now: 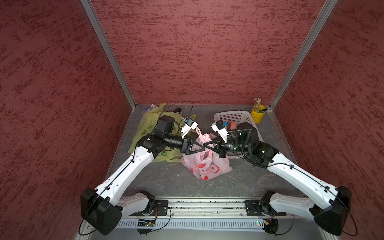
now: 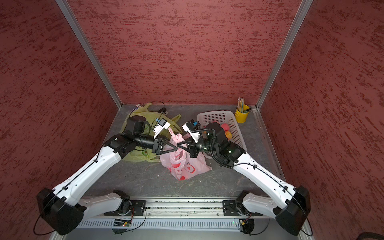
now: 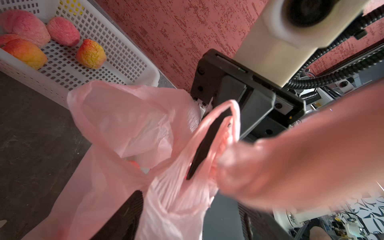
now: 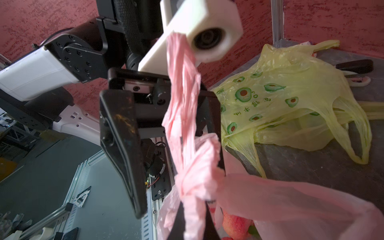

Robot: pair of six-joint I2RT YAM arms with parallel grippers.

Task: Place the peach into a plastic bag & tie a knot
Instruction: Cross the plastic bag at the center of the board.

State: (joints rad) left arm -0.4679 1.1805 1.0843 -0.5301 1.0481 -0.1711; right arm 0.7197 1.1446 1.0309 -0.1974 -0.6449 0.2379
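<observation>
**Free handle lies lengthwise between the left fingers**

In both top views, the left gripper (image 1: 202,148) and the right gripper (image 1: 208,143) meet tip to tip over the mouth of the pale pink printed plastic bag (image 1: 204,168). A twisted pink handle strand (image 1: 198,132) stands up just beside the left fingers.

In the left wrist view, the right gripper (image 3: 199,158) has its fingers pressed together, and a loop of the bag's film is drawn around them.

In the right wrist view, the left gripper (image 4: 180,187) has its fingers spread wide. The strand (image 4: 182,93) runs along their length through the gap, closer to the farther finger. The right gripper (image 4: 194,224) is clamped on bunched film. The round red-orange peach (image 4: 234,226) sits inside the bag, just beyond those fingertips.

The left arm looks best placed to close on the strand.
</observation>
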